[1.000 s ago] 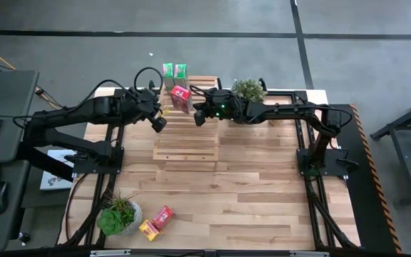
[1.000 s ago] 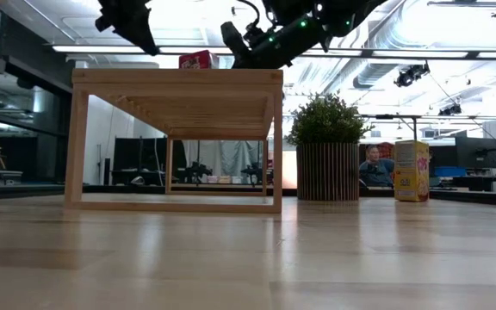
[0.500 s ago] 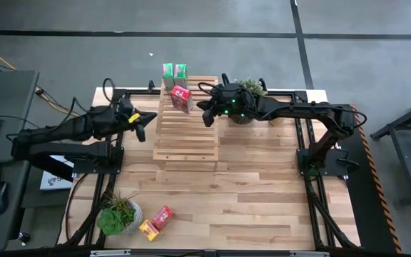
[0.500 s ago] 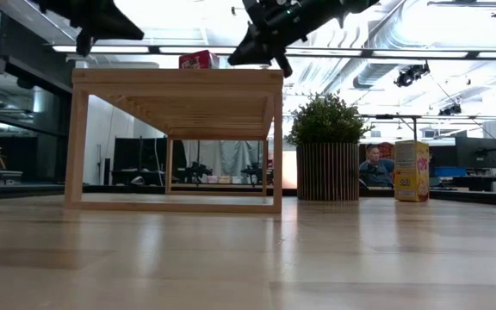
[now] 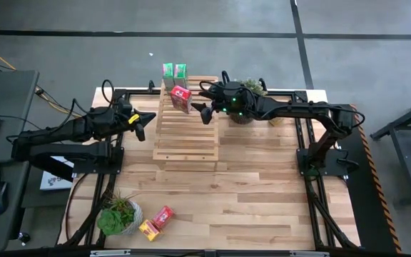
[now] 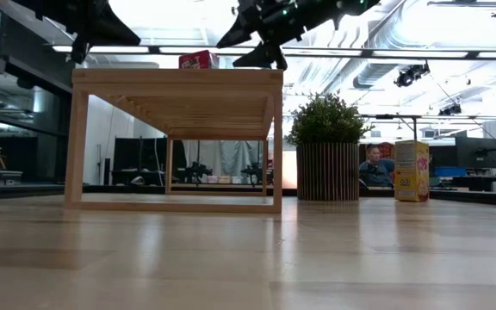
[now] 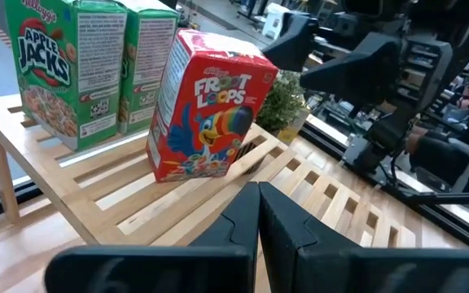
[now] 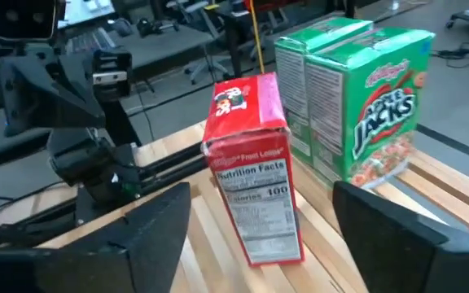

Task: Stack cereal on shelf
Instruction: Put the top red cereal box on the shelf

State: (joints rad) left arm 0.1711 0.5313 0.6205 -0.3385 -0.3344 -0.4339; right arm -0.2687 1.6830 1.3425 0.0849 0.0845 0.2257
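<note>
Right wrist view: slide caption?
Open right hand facing a red cardboard cereal box beside two green boxes on the slatted rack.

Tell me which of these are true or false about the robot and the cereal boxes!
1. Two green boxes stand side by side at the far end of the shelf. True.
2. The right pincer is squeezing the red box. False: its fingers are spread open and the red box stands free on the shelf.
3. The left pincer is shut and holds nothing. True.
4. All six cereal boxes are on the shelf. False: only three are; a red box and a yellow box lie on the table by a potted plant.
5. The red box on the shelf has fallen flat. False: it stands upright.
</note>
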